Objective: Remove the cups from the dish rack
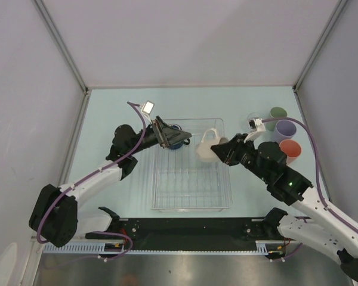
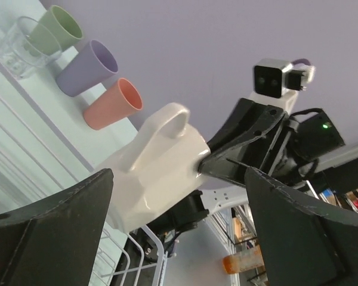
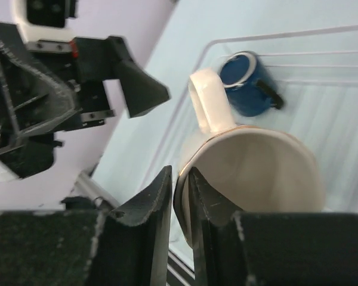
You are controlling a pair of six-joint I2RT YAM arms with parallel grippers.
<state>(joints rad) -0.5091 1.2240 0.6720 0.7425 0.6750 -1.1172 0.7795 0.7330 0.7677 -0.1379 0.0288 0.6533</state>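
At the far right edge of the rack [image 1: 191,208], the right gripper [image 3: 181,179] is pinched shut on the rim of the cream mug [image 3: 256,173], one finger [image 3: 146,217] outside the wall and the other inside the mouth. The mug is tilted, its handle pointing towards the far side, and I cannot tell whether its base touches the wire grid. Across from it, at the rack's far left, the left gripper [image 1: 170,134] has its jaws spread wide with nothing between them; its wrist view looks between the two fingers [image 2: 53,226] straight at the cream mug and the right gripper. Just beside the left gripper, the blue mug [image 3: 244,80] lies on its side inside the rack near the far wall, ringed end towards that wall, and neither gripper touches it. Outside the rack, on the worktop [image 1: 107,113] to the right, four cups stand close together: the glass [image 1: 255,122] nearest the rack, the green cup [image 1: 278,113] farthest back, the lavender cup [image 1: 284,129] in the middle and the salmon cup [image 1: 290,149] nearest the arms, all upright with mouths up.
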